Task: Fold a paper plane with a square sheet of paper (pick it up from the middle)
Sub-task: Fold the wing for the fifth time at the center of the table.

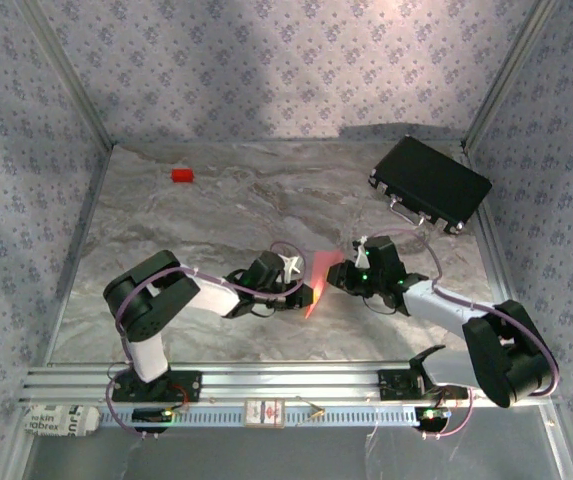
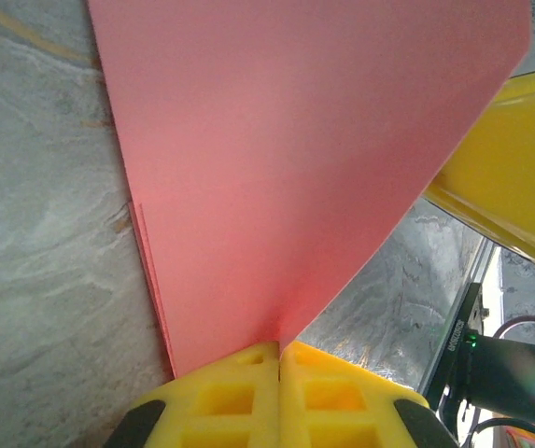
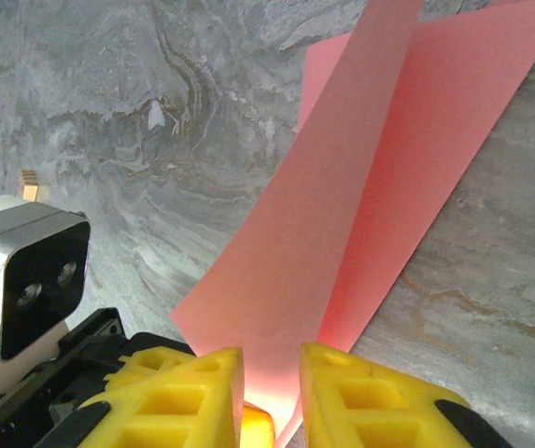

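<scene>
The salmon-pink sheet of paper (image 1: 318,278) is held up off the marble table between the two grippers, creased lengthwise into two long flaps (image 3: 342,215). My left gripper (image 1: 301,290) is shut on one edge of it; in the left wrist view the yellow fingertips (image 2: 248,369) meet with the paper (image 2: 295,168) pinched between them. My right gripper (image 1: 344,275) stands part open at the sheet's right side, with a gap between its fingers (image 3: 192,383) and the pink flap running down into that gap (image 3: 272,373). Both yellow right fingers show beside the sheet.
A small red block (image 1: 182,175) lies at the back left. A black case (image 1: 431,183) sits at the back right corner. Patterned walls close in three sides, and an aluminium rail (image 1: 286,385) runs along the near edge.
</scene>
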### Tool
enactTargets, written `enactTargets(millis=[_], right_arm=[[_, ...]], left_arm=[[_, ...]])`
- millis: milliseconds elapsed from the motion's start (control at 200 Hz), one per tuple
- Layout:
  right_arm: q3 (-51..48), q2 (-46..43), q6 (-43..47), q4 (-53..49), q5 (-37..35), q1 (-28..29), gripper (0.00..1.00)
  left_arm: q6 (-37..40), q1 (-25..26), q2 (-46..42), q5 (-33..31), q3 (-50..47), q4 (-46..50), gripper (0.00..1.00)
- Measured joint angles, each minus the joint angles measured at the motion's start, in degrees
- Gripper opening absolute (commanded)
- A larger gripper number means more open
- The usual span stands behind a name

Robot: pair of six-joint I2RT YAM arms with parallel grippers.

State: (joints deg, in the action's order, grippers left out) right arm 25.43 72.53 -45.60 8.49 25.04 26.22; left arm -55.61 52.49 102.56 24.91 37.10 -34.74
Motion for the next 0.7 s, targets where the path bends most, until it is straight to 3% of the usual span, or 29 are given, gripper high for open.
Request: enactTargets(millis=[395, 435, 545, 705], right_arm=[[-0.1, 3.1, 0.0, 3.1, 4.5, 0.1, 0.12], [0.0, 3.2, 0.1, 2.9, 4.5, 0.1, 0.17], [0.1, 0.2, 0.0, 0.4, 3.0, 0.0, 0.44], [3.1, -7.6, -0.1, -9.4, -1.9, -2.7, 0.55]], left_arm=[[-2.2, 0.0, 2.0, 1.3, -0.6, -3.2, 0.02], [-2.4, 0.0, 2.2, 1.3, -0.7, -3.6, 0.02], [-2.2, 0.0, 2.2, 1.2, -0.8, -3.5, 0.03], [1.3, 0.0, 0.6, 0.2, -0.8, 0.7, 0.04]])
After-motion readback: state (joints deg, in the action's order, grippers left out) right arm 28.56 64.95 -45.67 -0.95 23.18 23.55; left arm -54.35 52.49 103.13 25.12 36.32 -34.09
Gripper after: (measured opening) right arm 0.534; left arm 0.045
